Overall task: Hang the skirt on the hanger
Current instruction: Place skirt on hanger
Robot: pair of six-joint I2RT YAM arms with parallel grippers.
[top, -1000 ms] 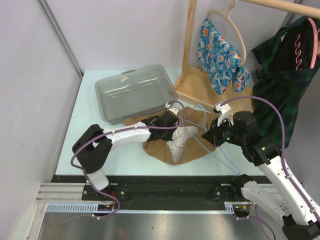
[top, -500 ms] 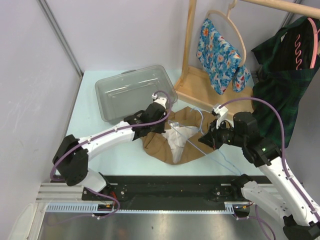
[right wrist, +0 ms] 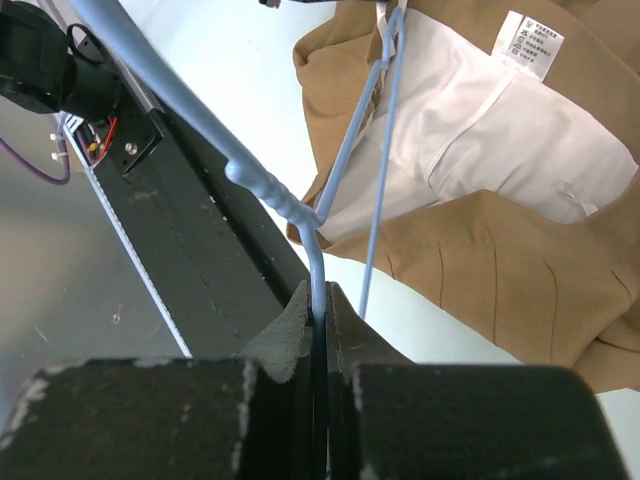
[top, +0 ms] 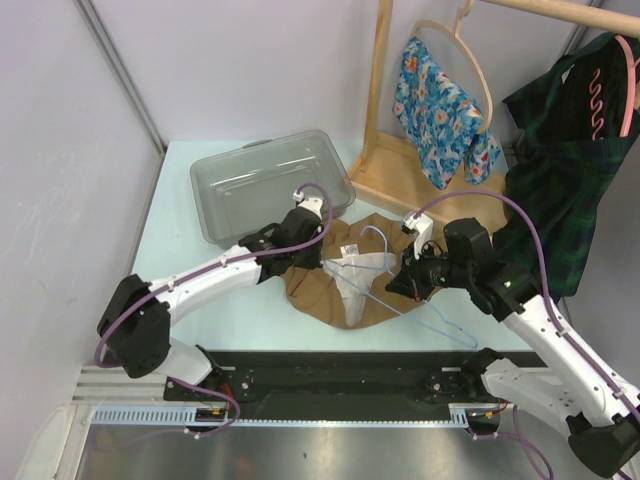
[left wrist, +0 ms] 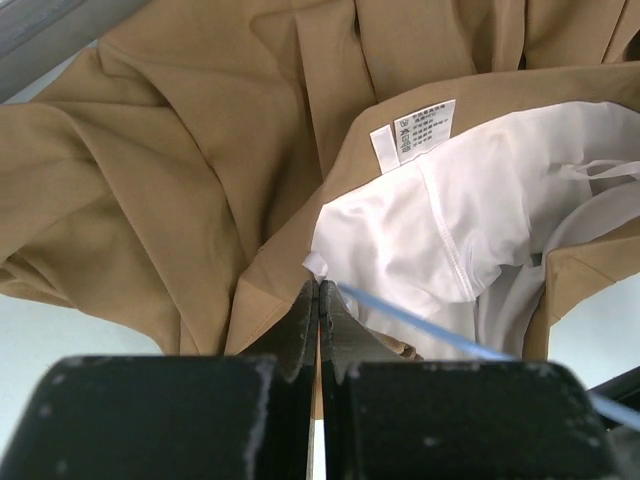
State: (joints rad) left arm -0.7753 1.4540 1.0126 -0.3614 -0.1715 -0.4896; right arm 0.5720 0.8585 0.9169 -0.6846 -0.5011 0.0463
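Note:
The tan skirt (top: 318,292) with white lining (top: 352,282) lies crumpled on the table's middle, its waist open toward the right. My left gripper (top: 312,252) is at the skirt's far-left edge, shut on the waistband fold (left wrist: 270,300) where tan cloth meets the lining (left wrist: 420,230). The left gripper (left wrist: 319,290) has its jaws pressed together. My right gripper (top: 399,283) is shut on the light blue wire hanger (top: 445,325) just below its twisted neck (right wrist: 268,185). The hanger's hook points up, and its wire frame (right wrist: 385,120) reaches into the skirt's waist (right wrist: 480,130). A stretch of blue wire (left wrist: 420,325) passes beside the left fingers.
A clear grey bin (top: 265,185) stands behind the left gripper. A wooden rack (top: 378,100) at the back carries a floral garment (top: 435,100). A dark plaid garment (top: 560,170) hangs at the right, close to the right arm. The black rail (top: 330,375) runs along the near edge.
My left gripper moved back and left toward the bin, drawing the skirt's waist open. My right gripper moved left with the hanger, bringing its wire frame over the lining.

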